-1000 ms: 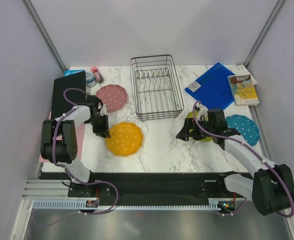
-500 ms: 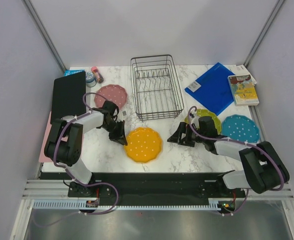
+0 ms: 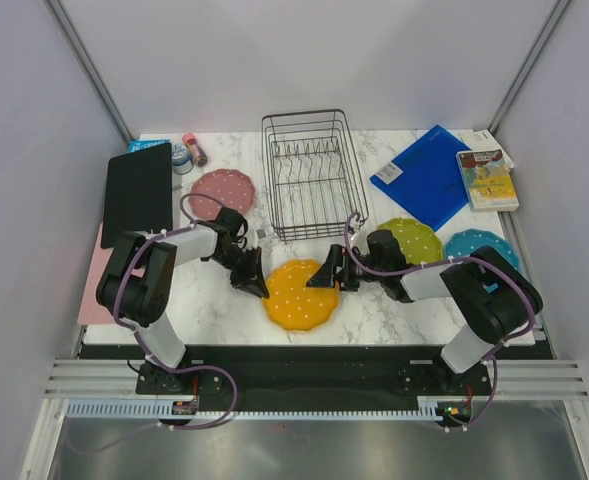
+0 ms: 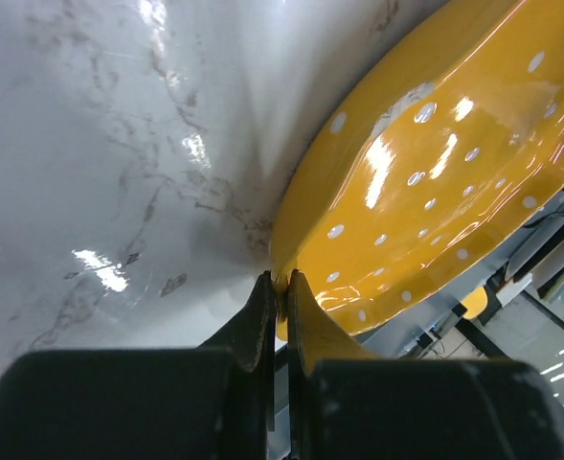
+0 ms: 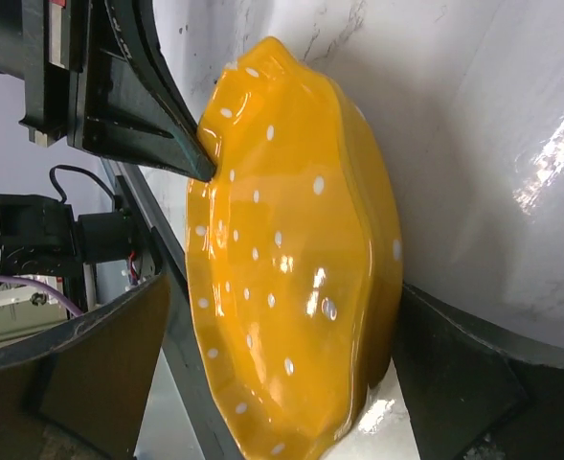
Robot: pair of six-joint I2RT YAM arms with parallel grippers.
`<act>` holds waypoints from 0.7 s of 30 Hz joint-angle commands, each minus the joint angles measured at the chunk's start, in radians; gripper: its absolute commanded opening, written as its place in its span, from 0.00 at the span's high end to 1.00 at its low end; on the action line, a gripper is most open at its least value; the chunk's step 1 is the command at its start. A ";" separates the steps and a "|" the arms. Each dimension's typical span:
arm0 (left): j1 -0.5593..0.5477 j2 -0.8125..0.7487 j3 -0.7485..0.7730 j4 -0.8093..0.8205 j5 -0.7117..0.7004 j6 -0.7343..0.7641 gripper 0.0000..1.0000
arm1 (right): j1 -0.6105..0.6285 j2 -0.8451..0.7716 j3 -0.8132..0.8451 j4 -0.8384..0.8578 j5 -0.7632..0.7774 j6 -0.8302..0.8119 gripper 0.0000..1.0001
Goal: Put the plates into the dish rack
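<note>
The orange-yellow plate [image 3: 301,295] lies near the table's front middle. My left gripper [image 3: 254,278] is shut on its left rim; the left wrist view shows the jaws [image 4: 282,285] pinching the plate's edge [image 4: 435,182]. My right gripper [image 3: 329,272] is open at the plate's right edge; in the right wrist view [image 5: 282,379] its fingers straddle the plate [image 5: 291,278]. The pink plate [image 3: 224,190] lies left of the black wire dish rack [image 3: 314,175]. The lime green plate [image 3: 411,238] and the teal plate [image 3: 479,243] lie at the right, partly behind my right arm.
A black tablet [image 3: 139,190] lies at the left, with small jars [image 3: 186,152] to the right of its back end. A blue folder [image 3: 424,170] and a book [image 3: 486,180] lie at the back right. The dish rack holds no plates.
My left gripper has dragged the orange-yellow plate rightward to the front middle. My right gripper has moved left from the green plate to the orange-yellow plate's right edge.
</note>
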State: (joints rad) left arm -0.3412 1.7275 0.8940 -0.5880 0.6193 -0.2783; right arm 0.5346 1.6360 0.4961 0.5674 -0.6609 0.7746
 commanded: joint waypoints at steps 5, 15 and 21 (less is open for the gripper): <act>-0.055 0.060 -0.001 0.057 0.119 -0.041 0.98 | 0.059 0.006 -0.008 -0.058 0.003 -0.032 0.33; -0.009 -0.125 0.000 0.015 -0.053 0.011 0.44 | 0.057 -0.251 0.103 -0.565 0.007 -0.348 1.00; 0.096 -0.403 0.009 -0.013 -0.067 0.115 0.34 | 0.057 -0.389 0.398 -1.030 0.003 -0.645 1.00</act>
State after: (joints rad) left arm -0.3058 1.5040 0.8822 -0.5968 0.5842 -0.2638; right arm 0.5854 1.3437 0.6807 -0.1551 -0.5957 0.3786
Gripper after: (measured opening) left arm 0.635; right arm 0.332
